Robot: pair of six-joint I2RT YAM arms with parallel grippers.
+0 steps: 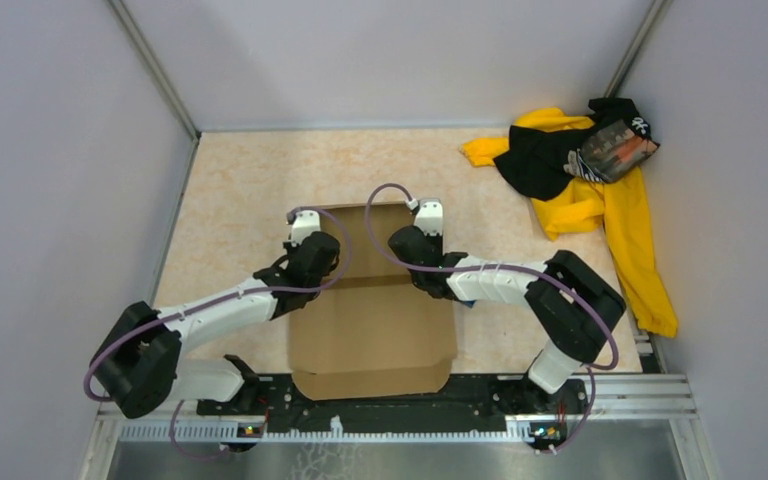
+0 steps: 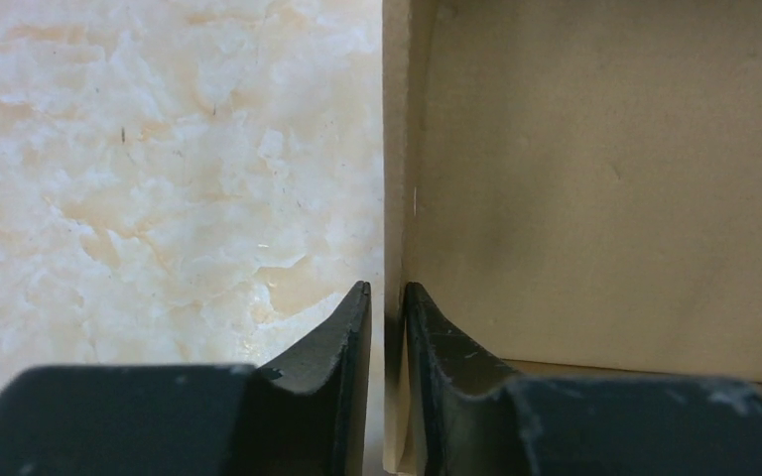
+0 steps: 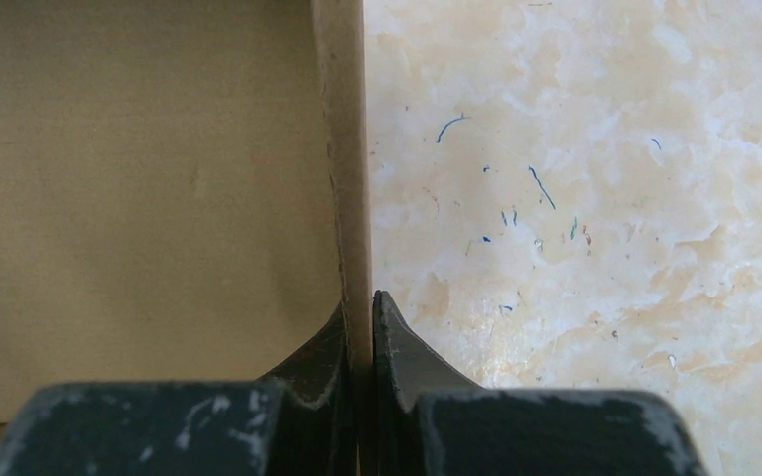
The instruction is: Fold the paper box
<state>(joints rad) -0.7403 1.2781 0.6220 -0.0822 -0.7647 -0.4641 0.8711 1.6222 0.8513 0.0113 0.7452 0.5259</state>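
The box [image 1: 370, 330] sat open near the tabletop [image 1: 240, 190] front edge, between the arms. My right gripper [image 3: 359, 315] was clenched on its raised right wall. My left gripper [image 2: 387, 312] straddled the left wall; I couldn't tell whether it pinched.

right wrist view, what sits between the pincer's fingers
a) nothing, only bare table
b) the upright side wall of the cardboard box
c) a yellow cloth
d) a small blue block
b: the right pincer is closed on the thin standing wall of the paper box, with the marbled table on the wall's other side.
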